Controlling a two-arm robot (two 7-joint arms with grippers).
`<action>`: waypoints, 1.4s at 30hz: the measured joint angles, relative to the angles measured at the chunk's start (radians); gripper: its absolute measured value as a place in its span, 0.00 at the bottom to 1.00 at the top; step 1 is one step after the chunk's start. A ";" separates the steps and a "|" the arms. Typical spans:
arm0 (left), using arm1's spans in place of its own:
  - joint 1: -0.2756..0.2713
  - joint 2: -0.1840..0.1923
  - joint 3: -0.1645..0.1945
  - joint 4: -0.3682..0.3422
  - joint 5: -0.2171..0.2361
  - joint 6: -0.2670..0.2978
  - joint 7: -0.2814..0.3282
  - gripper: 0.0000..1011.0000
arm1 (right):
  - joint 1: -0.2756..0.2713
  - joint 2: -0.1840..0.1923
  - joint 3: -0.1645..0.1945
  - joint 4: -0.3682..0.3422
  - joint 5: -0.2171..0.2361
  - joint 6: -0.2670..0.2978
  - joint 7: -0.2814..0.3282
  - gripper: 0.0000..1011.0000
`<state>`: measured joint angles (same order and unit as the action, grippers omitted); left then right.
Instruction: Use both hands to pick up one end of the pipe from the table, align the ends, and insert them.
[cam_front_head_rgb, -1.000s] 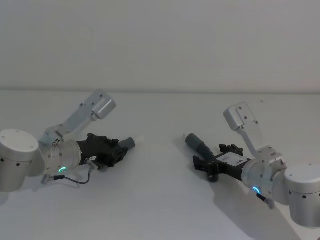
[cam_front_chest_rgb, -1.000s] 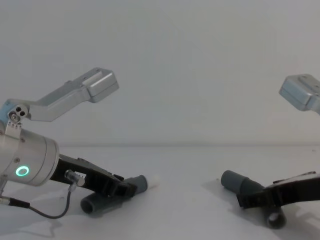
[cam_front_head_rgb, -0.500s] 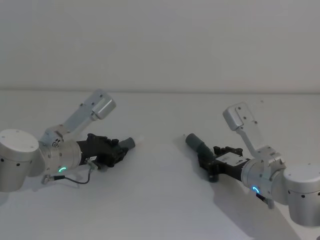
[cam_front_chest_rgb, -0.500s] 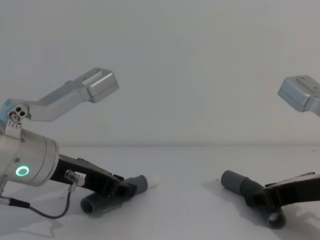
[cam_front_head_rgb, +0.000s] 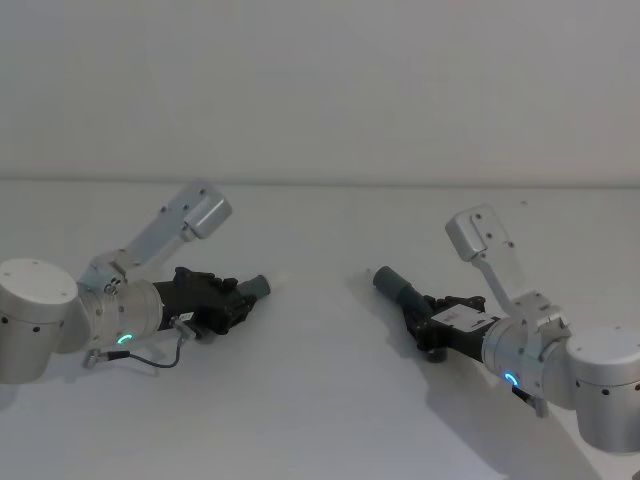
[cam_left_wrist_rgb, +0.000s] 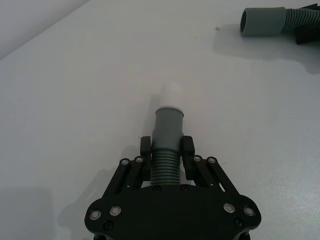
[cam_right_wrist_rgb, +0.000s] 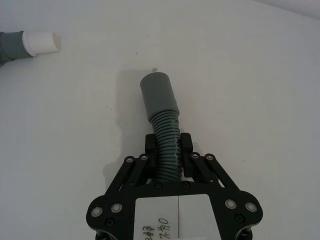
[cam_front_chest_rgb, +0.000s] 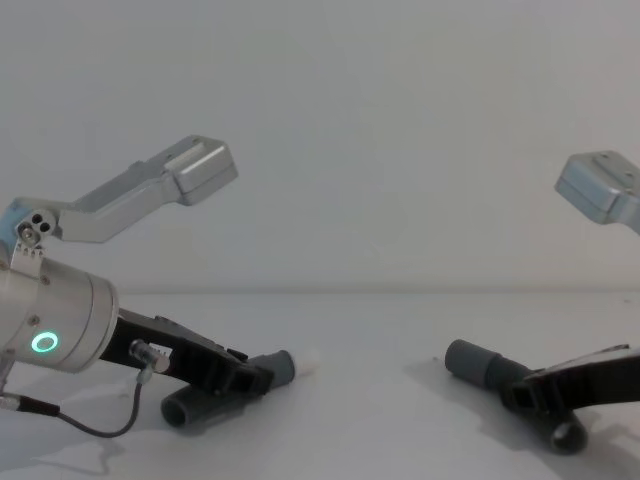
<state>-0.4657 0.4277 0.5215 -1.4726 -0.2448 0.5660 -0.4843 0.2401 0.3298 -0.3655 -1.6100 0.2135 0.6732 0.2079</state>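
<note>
White matte table (cam_front_head_rgb: 320, 410) stretches wide beneath the work. At the table's left side, the left black plastic gripper (cam_left_wrist_rgb: 166, 150) clamps the ribbed part of a dark-grey curved hose piece (cam_left_wrist_rgb: 166, 167), its grey cuff with a narrow white tip (cam_left_wrist_rgb: 169, 125) pointing toward the table's middle. At the table's right side, the right black plastic gripper (cam_right_wrist_rgb: 167, 147) clamps the other ribbed dark-grey hose piece (cam_right_wrist_rgb: 165, 136) just behind its wider plain grey cuff (cam_right_wrist_rgb: 159, 97). The cuffs face each other, well apart.

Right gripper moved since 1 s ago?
Yes: the right gripper closed onto its pipe piece; in the chest view its tip drew right, away from the cuff, which stayed put.
</note>
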 joint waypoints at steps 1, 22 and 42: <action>0.000 0.000 0.000 0.000 0.000 0.000 0.000 0.35 | 0.000 0.000 0.000 0.000 0.000 0.000 0.000 0.27; -0.016 0.000 0.012 -0.012 0.012 -0.006 -0.001 0.35 | -0.013 0.011 0.012 -0.017 -0.008 -0.066 0.010 0.27; -0.049 0.056 0.000 -0.110 0.037 -0.050 -0.042 0.35 | -0.022 0.110 0.043 -0.079 -0.016 -0.274 0.138 0.27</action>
<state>-0.5144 0.4834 0.5219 -1.5829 -0.2077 0.5163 -0.5258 0.2184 0.4396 -0.3226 -1.6886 0.1974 0.3994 0.3456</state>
